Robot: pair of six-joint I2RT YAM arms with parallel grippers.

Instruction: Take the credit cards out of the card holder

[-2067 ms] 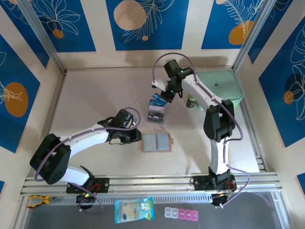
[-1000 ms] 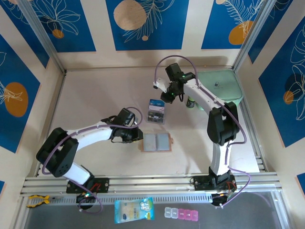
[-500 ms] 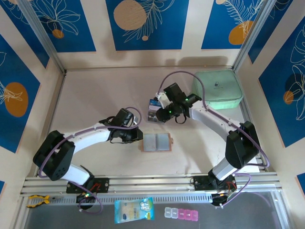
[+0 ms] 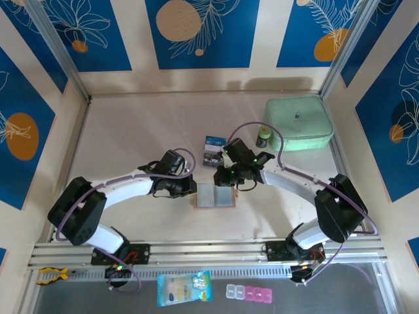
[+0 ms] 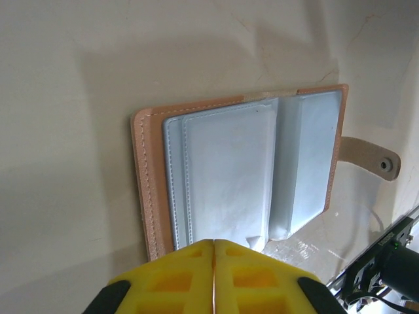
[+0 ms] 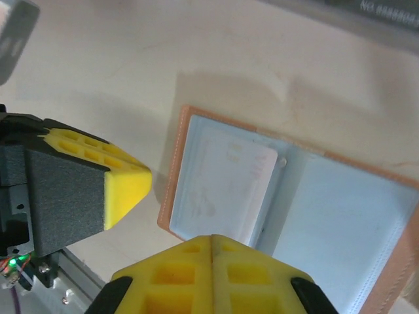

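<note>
The card holder (image 4: 215,195) lies open and flat on the table, tan-pink outside with pale grey pockets (image 5: 229,173) and a snap tab (image 5: 370,159). A pale card (image 6: 229,183) shows inside one pocket. Loose credit cards (image 4: 213,156) lie stacked just beyond the holder, a blue one (image 4: 215,140) furthest back; a dark card's edge (image 6: 386,10) also shows. My left gripper (image 4: 194,187) is shut, its yellow tips (image 5: 214,245) at the holder's left edge. My right gripper (image 4: 222,178) is shut too, tips (image 6: 211,239) over the holder's far edge. Nothing shows between either pair of fingers.
A mint-green case (image 4: 299,123) sits at the back right with a small dark bottle (image 4: 262,137) beside it. Below the table's front rail lie a blue-and-yellow packet (image 4: 184,288) and a pill box (image 4: 250,292). My left finger (image 6: 124,186) shows in the right wrist view.
My right arm has swung from the card stack down toward the open holder, and its fingers have closed. The left gripper has closed at the holder's left edge. The cards stay on the table.
</note>
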